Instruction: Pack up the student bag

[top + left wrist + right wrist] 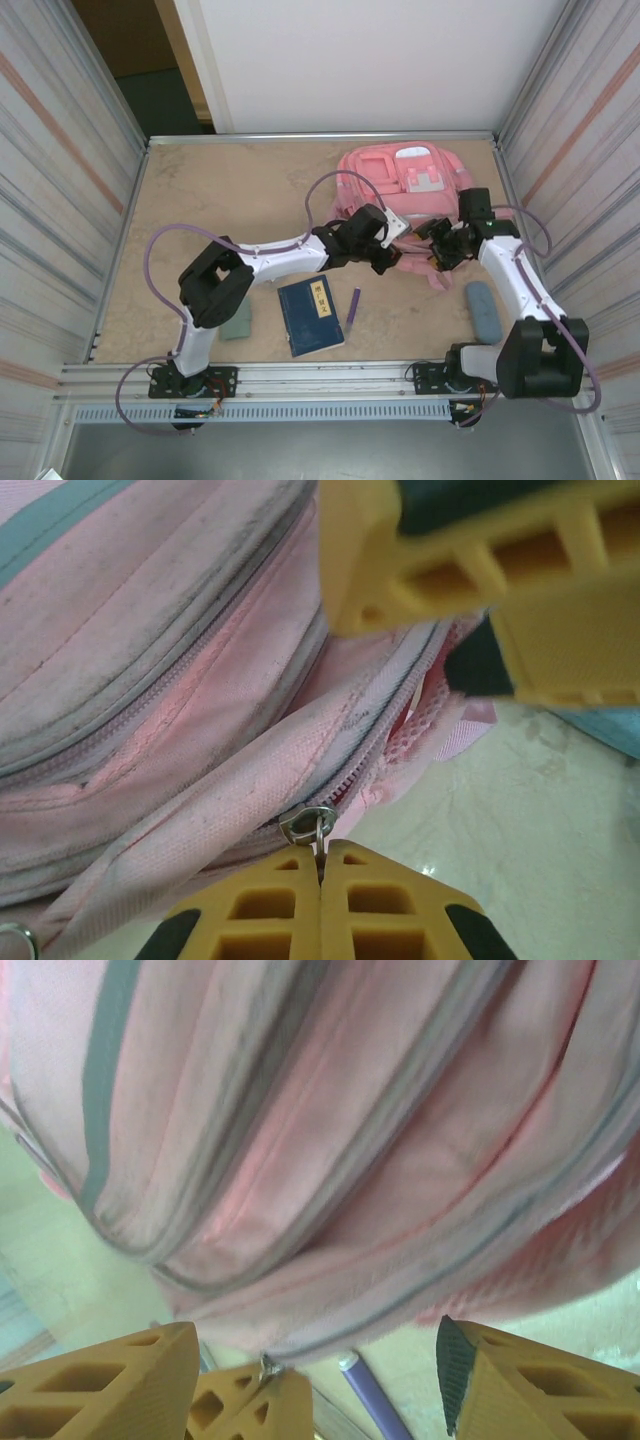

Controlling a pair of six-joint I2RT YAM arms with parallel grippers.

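student bag (pixel 330 1140) blurred, perhaps pen (pixel 372 1402) cropped

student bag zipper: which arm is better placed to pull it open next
Left. The left gripper is shut on the zipper pull of the student bag, ready to drag it. The right gripper stands open by the bag, gripping nothing.

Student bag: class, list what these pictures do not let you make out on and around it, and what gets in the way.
Top view: near edge of the student bag, covered by the left gripper and right gripper.
Top view: label of the blue book, too small to read.
Right wrist view: purple pen, cut off by the bottom edge.
Left wrist view: upper run of the zip, behind yellow fingers.
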